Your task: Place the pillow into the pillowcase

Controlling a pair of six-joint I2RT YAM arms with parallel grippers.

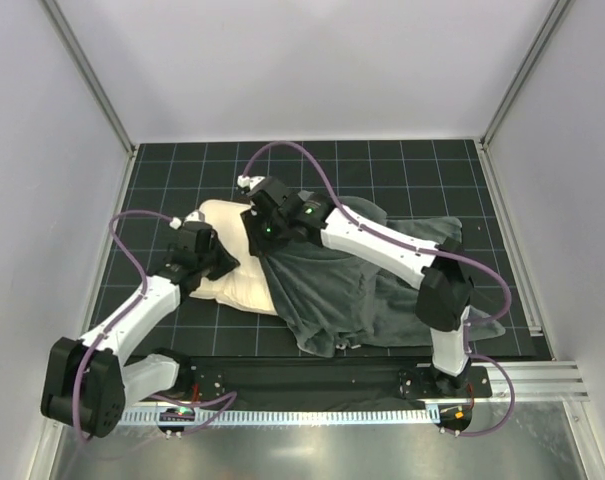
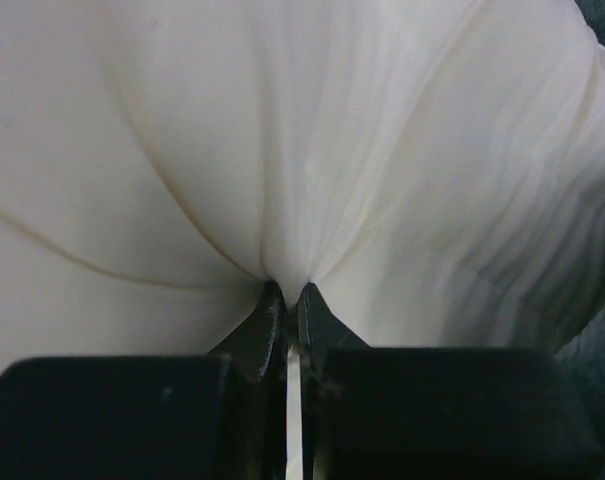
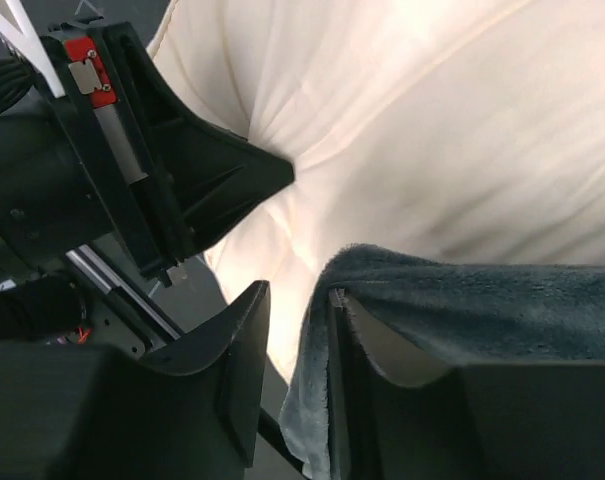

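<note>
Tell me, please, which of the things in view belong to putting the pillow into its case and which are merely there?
Belonging to the job: pillow, pinched by the left gripper; pillowcase, its edge draped over a finger of the right gripper.
Merely there: black gridded mat; grey walls; metal rail at the near edge.

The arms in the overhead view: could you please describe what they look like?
The left arm and right arm have white links, bulky black joints and a looping purple cable each. Green lights glow on the right wrist; the fingers are black wedges.
</note>
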